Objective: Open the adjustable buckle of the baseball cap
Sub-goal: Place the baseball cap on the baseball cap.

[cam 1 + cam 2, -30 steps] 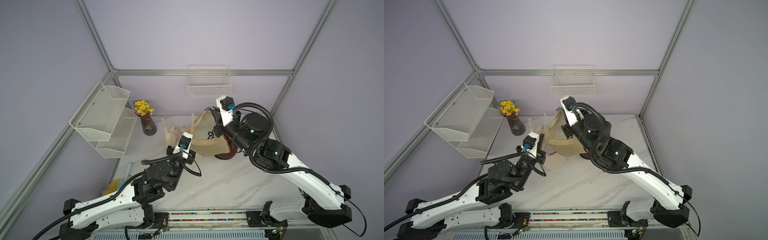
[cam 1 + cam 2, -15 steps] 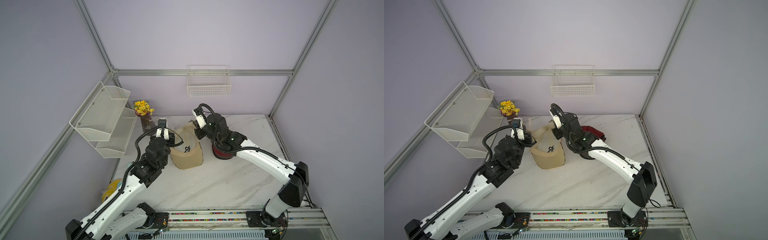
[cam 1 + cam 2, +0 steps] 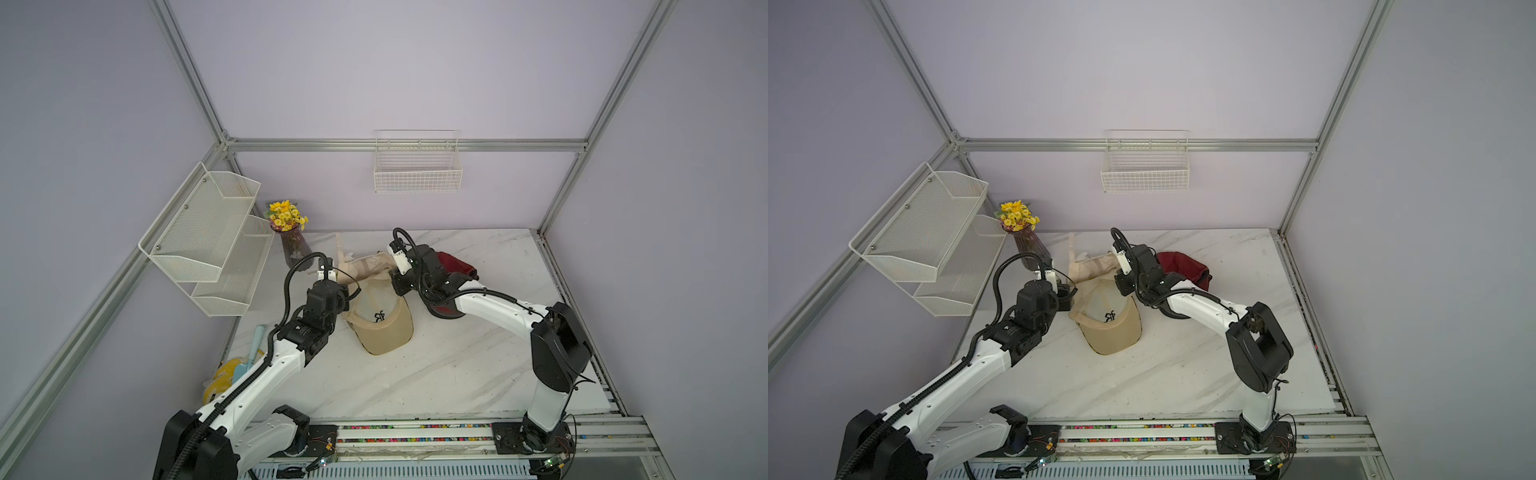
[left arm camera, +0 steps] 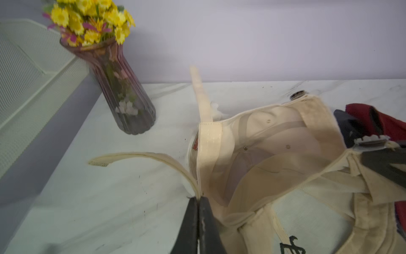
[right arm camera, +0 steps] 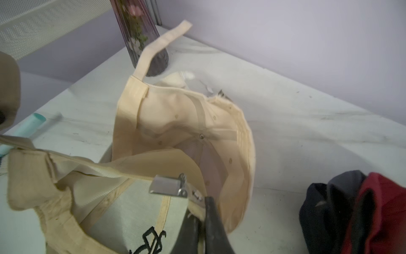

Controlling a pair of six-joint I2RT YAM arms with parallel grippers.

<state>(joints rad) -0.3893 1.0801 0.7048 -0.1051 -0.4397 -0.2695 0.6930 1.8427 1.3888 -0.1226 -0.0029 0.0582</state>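
The job looks done. The beige fabric strap (image 4: 142,155) is out of the small silver metal clip buckle (image 5: 168,185), so the strap is free. Whether the buckle's flap is lifted I cannot tell from these views. What appears left is to set the cap down and let go. The beige fabric baseball cap with a black embroidered logo (image 3: 384,328) is held upside down above the white marble surface (image 3: 436,374) between the 2 arms, its brim toward the robot's base and its rear opening toward the back wall. The left gripper (image 4: 198,202) has its jaws pressed together on the strap, whose loose tail curls away beyond them. The right gripper (image 5: 203,211) has its jaws clamped on the cap's rear edge, just beside the buckle and not on the metal itself. In the right wrist view no strap comes out of the buckle, which sits close to the right grip. A second beige cap (image 4: 274,136) lies upside down just behind, and its own strap could be mistaken for this one.
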